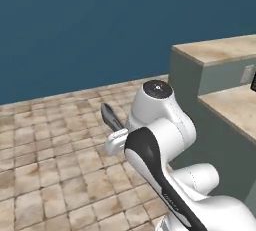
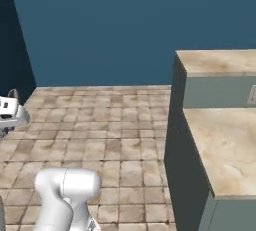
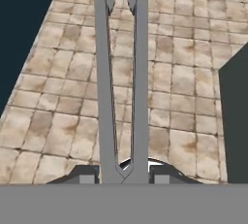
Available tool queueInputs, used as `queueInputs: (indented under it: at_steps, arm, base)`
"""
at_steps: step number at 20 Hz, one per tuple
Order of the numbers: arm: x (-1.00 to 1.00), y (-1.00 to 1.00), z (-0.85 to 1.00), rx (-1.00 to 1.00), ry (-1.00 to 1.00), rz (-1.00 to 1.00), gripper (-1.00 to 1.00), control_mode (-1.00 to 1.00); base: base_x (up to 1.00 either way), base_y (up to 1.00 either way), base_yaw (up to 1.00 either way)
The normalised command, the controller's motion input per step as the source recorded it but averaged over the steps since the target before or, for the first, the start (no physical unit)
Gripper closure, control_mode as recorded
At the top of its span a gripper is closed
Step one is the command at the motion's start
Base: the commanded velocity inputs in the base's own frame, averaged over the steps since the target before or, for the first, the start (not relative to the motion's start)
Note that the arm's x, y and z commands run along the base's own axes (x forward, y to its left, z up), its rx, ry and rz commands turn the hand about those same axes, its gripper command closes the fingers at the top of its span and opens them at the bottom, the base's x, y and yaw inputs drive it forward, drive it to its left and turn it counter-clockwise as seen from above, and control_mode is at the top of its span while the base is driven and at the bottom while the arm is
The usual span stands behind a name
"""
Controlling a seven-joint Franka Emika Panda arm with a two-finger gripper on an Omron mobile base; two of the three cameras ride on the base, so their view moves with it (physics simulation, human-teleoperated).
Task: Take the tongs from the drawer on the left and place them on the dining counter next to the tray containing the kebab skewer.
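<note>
Slim grey metal tongs (image 3: 121, 72) run straight up the hand view from my gripper (image 3: 124, 175), which is shut on their joined end. Their two narrow arms end in tips near the top edge, above the tiled floor. In the left base view the tongs (image 1: 110, 117) stick out up and to the left from the gripper (image 1: 118, 139), beside the white arm. In the right base view the gripper (image 2: 9, 112) sits at the left edge. A stepped beige stone counter (image 1: 220, 50) on a grey-green base stands to the right; I cannot tell whether it is the dining counter. Drawer, tray and kebab skewer are out of view.
Beige floor tiles (image 1: 60, 145) spread ahead and to the left, up to a dark blue wall (image 1: 100, 25). The counter's grey-green end wall (image 2: 175, 140) rises close on the right. A wall socket (image 1: 247, 74) sits between the counter's two levels.
</note>
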Motion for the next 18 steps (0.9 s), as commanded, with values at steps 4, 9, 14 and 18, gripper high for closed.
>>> queueInputs:
  at_steps: [4, 9, 14, 18]
  arm:
    - [0.00, 0.00, 0.00, 0.00, 0.00, 0.00, 1.00, 1.00]
    - [0.00, 0.00, 0.00, 0.00, 0.00, 0.00, 1.00, 1.00]
    - [0.00, 0.00, 0.00, 0.00, 0.00, 0.00, 1.00, 1.00]
    - [0.00, 0.00, 0.00, 0.00, 0.00, 0.00, 1.00, 1.00]
  base:
    - [1.00, 1.00, -0.62]
    - [1.00, 1.00, -0.62]
    - [1.00, 1.00, -0.59]
    - [1.00, 1.00, -0.55]
